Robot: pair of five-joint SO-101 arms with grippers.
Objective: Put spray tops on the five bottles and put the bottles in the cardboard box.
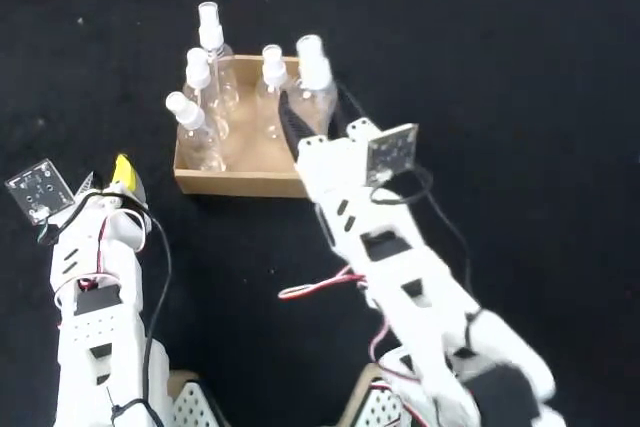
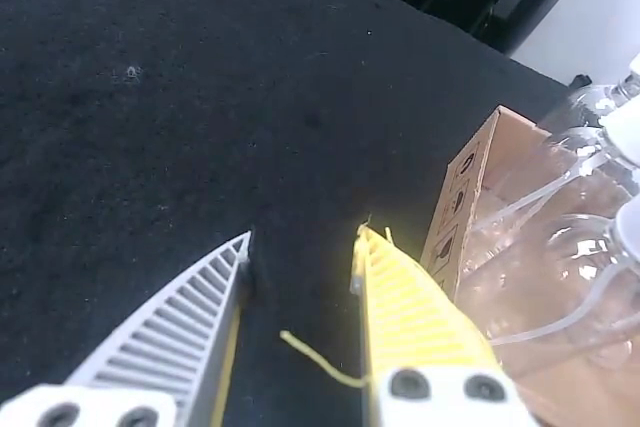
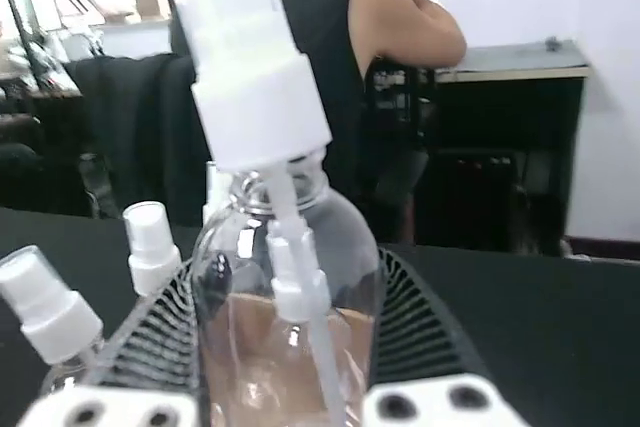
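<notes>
One black table carried the cardboard box, just beside the released left claw. Four spray-topped bottles stood in it, and the right claw was clenched on a fifth bottle held up over it. Small dark symbols marked the box wall facing the left claw, too small to read.

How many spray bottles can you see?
5. Three stand along the cardboard box's left side: a far bottle, a middle bottle, a near bottle. A fourth bottle stands mid-box. The fifth bottle is at the right side, held in the right gripper.
</notes>
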